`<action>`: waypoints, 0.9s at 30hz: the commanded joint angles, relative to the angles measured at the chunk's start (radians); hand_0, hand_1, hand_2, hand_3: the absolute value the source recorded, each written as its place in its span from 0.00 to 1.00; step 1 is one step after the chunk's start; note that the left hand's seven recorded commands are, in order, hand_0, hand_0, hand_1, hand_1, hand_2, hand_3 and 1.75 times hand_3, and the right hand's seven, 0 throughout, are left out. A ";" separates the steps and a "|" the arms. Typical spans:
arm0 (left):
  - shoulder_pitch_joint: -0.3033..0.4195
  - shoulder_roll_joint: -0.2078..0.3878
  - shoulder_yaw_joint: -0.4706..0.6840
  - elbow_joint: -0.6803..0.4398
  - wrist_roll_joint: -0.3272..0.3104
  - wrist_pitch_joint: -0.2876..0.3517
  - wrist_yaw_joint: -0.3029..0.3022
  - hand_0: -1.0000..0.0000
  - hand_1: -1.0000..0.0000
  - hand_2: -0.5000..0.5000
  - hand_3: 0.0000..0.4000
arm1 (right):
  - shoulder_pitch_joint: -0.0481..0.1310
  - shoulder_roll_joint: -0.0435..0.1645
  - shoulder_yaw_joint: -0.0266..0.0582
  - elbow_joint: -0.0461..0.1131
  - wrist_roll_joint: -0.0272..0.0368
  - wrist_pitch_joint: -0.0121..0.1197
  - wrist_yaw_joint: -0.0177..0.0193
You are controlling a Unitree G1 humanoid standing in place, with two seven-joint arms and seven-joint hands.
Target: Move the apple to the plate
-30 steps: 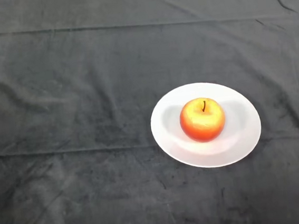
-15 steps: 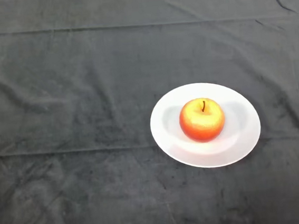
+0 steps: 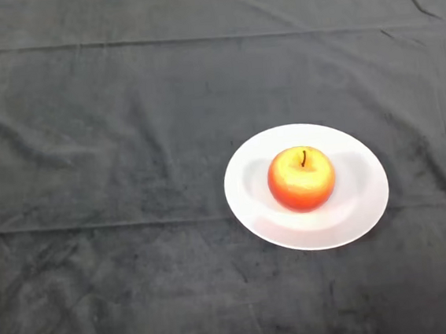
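1. The apple (image 3: 301,178) stands upright in the middle of the white plate (image 3: 367,204), right of centre in the frame and a little below mid-height; its dark stem points up; by my judgement the task is already done.
2. No part of the robot shows in the head view, so I cannot tell how the fingers stand, apart or together; nothing touches the apple.
3. First risk: the apple is round and the plate looks shallow and smooth; if something knocks the plate or pulls the cloth, the apple could roll toward the rim and then off it; it rests on its base now, which I think makes this less likely.
4. Second risk: the dark cloth (image 3: 110,146) has folds and creases, mostly in the left half and along the top right corner of the frame; if an arm comes in from the lower left and drags over a fold, the cloth could shift and carry the plate with it.
5. Third risk: a needless new grasp would only disturb a finished placement; the safest is probably to leave the apple where it is.
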 commanded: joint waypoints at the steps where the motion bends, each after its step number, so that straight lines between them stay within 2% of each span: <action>1: -0.032 -0.022 0.048 0.038 0.013 -0.022 0.013 1.00 1.00 0.50 0.00 | -0.024 -0.026 -0.0122 -0.030 0.0258 -0.003 -0.0030; 27: -0.045 -0.031 0.049 0.057 0.024 -0.024 -0.018 1.00 1.00 0.50 0.00 | -0.024 -0.027 -0.0121 -0.029 0.0260 -0.004 -0.0023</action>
